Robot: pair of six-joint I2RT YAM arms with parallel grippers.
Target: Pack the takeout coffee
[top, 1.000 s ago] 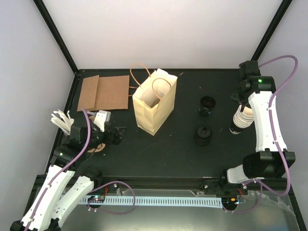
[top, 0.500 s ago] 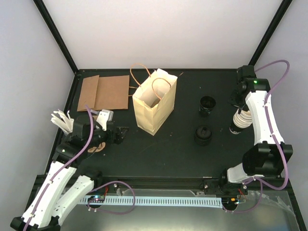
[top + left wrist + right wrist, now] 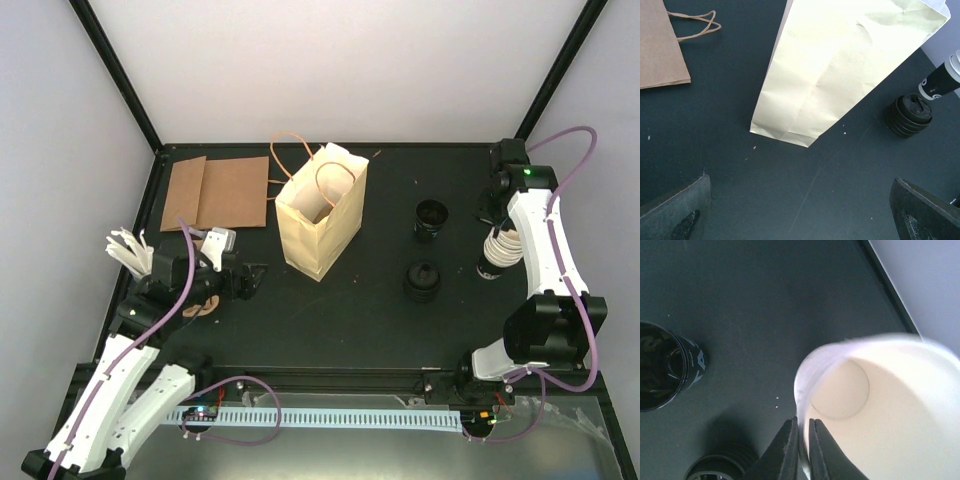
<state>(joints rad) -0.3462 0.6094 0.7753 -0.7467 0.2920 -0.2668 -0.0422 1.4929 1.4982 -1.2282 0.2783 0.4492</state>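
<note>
"Where is the paper cup (image 3: 880,410)?"
"On the right side of the counter (image 3: 350,310), on top of a stack of cups (image 3: 492,262), well apart from the bag (image 3: 320,220)."
"Who has it?"
"The right jaws pinch its rim. The left jaws are wide apart, holding nothing."

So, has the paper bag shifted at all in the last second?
No. The paper bag stands where it was, with the same gap to the flat brown bag beside it.
</note>
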